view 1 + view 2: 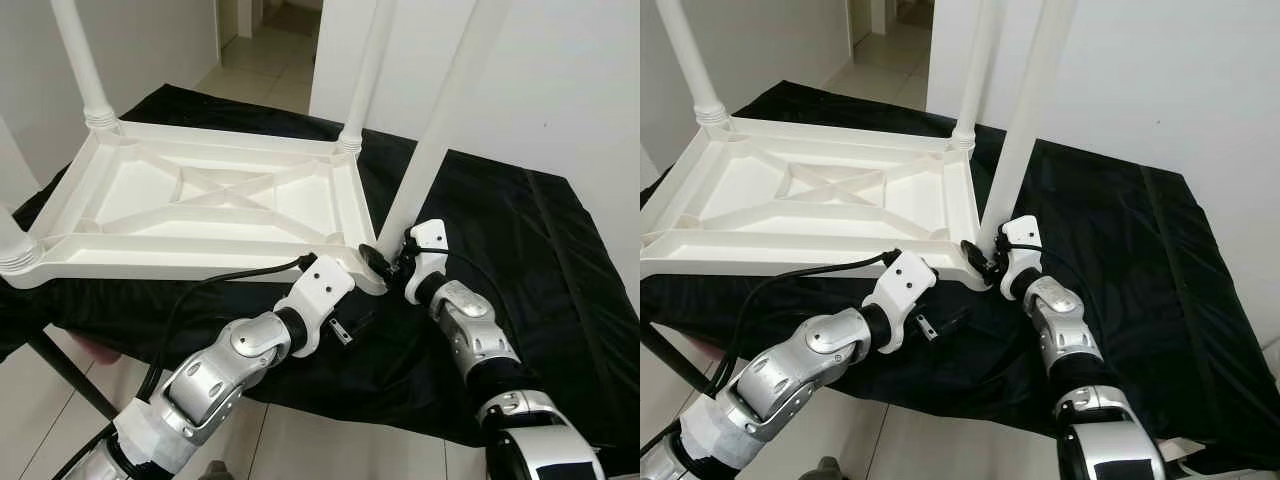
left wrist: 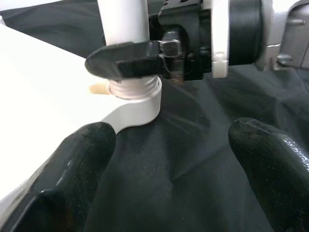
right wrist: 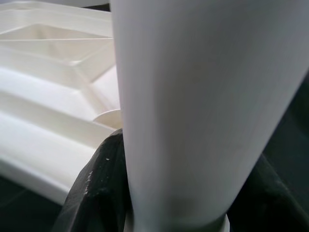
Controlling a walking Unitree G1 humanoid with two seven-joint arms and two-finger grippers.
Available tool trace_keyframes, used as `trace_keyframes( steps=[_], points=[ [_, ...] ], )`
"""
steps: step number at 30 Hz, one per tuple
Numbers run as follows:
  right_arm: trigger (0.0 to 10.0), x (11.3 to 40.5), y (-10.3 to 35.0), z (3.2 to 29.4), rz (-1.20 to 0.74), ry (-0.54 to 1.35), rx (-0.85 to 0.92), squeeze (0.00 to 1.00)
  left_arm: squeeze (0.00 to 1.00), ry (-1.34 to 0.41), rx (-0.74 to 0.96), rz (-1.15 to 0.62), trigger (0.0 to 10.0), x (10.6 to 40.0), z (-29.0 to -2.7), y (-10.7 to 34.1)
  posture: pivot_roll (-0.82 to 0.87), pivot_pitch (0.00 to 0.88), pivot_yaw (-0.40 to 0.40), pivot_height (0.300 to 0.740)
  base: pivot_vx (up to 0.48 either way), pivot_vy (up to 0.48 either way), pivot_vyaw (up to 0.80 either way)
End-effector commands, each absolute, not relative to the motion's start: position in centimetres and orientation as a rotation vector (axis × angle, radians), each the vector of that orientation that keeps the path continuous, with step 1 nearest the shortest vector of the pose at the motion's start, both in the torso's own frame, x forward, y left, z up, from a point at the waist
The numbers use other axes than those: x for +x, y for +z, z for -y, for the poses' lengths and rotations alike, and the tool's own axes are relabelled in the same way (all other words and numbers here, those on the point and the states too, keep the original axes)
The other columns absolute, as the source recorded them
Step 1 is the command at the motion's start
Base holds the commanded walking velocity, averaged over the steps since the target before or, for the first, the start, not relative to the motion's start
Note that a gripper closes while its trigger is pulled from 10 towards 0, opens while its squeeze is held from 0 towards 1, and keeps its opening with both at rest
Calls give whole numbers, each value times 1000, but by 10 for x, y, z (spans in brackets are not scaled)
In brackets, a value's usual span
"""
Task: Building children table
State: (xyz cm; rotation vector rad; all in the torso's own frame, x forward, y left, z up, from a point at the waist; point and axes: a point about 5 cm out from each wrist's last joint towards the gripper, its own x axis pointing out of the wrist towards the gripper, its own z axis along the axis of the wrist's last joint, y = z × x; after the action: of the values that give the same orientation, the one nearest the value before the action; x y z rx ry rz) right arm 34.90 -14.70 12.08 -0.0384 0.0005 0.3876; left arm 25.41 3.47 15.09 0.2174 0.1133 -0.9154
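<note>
gripping table leg (image 1: 430, 140), right hand (image 1: 385, 262)

Both silver arms reach up from the bottom edge toward frame centre. Left arm enters lower left, elbow bent, white wrist housing angled up-right; left gripper (image 1: 345, 325) sits just below centre, fingers (image 2: 79, 169) spread wide apart. Right arm rises from lower right, forearm near vertical; right gripper (image 1: 385, 262) at centre, fingers (image 3: 96, 193) apparently clamped around a white leg (image 1: 430, 150), though seen only partly.
</note>
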Motion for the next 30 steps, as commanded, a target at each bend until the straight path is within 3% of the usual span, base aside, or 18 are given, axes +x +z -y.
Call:
trace_keyframes(
  steps=[1,7,11,20,21,25,26,30],
  points=[
    [10000,346,108,163,-71,270,-73,0,0,-1069,218,-133,10000,246,-29,149,165,47,-133,740,0,0,0],
    [10000,339,108,160,-68,121,-26,0,0,-1070,218,-131,10000,245,-29,149,168,57,-142,740,0,0,0],
    [10000,329,107,155,-77,-116,10,0,0,-1072,221,-137,10000,248,-29,146,161,58,-146,740,0,0,0],
    [10000,319,112,136,-54,-96,27,0,0,-1063,214,-121,10000,256,-28,148,143,40,-128,740,0,0,0],
    [10000,317,114,138,-39,-102,25,82,0,-1061,214,-120,10000,257,-28,149,135,39,-114,740,0,0,0],
    [10000,315,115,139,-33,-107,29,82,0,-1060,214,-120,10000,257,-29,149,132,40,-110,740,0,0,0],
    [10000,314,116,140,-25,-101,36,1000,0,-1060,212,-121,10000,256,-29,149,127,43,-101,740,0,0,0],
    [10000,308,123,146,14,-68,46,1000,0,-1072,222,-128,10000,255,-33,148,119,47,-79,740,0,0,0]
  ],
)
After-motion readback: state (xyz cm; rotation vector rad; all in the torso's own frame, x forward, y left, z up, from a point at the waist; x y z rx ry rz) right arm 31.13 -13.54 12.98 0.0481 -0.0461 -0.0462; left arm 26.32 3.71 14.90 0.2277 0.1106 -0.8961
